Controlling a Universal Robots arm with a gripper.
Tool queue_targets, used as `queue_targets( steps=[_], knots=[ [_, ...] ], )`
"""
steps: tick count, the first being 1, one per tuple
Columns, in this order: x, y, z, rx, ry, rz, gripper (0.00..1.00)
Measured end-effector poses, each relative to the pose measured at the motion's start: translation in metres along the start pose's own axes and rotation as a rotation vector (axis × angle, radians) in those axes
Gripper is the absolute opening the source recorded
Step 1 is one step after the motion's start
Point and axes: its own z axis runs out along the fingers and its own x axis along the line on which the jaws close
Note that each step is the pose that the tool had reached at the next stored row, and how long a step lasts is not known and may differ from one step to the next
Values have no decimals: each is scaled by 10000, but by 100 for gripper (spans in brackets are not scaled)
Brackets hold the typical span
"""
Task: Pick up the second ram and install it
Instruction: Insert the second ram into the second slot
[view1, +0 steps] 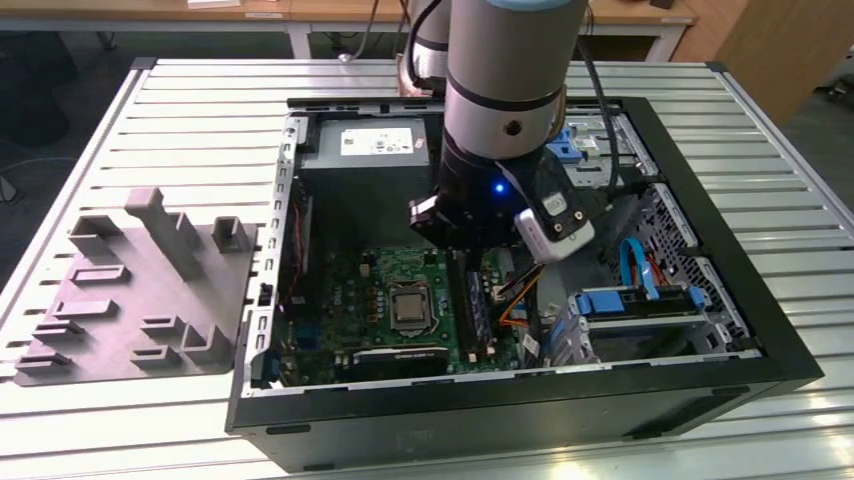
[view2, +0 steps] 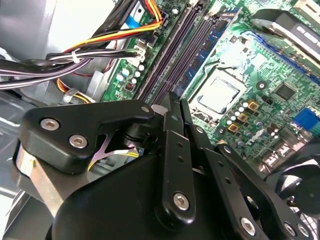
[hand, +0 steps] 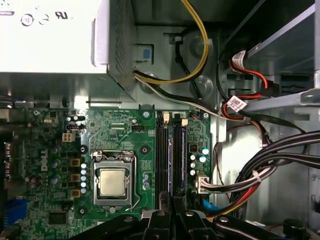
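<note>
My arm (view1: 505, 70) stands almost upright over the open computer case (view1: 747, 330), forearm dropping straight in through the top and wrist turned down at the motherboard (hand: 125, 125). My gripper (hand: 171, 196) hangs low inside the case, right over the near end of the long black memory slots (hand: 163, 150).

My fingers (view2: 170, 130) are drawn in close, with only a sliver between the tips. The second ram (hand: 170, 155) stands on edge in the slots, and its near end runs into that sliver, so I am pinching it by its two flat faces. From my fingertips the stick runs straight ahead along the slot.

To one side of my fingers, just beyond the slots, sits the processor socket (hand: 112, 181) with its metal lid. To the other side, a bundle of black, red and yellow cables (hand: 260, 175) loops past, near but apart. Far ahead of my fingertips is the silver power supply (hand: 50, 35).

In the exterior view, the gray moulded tray (view1: 134, 290) lies on the slatted table (view1: 200, 100), well apart from me, outside the case.
</note>
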Motion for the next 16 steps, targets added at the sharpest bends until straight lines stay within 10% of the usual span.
queue_targets(
  steps=[16],
  knots=[
    [2,0,149,-23,-1,-1,13]
  ],
)
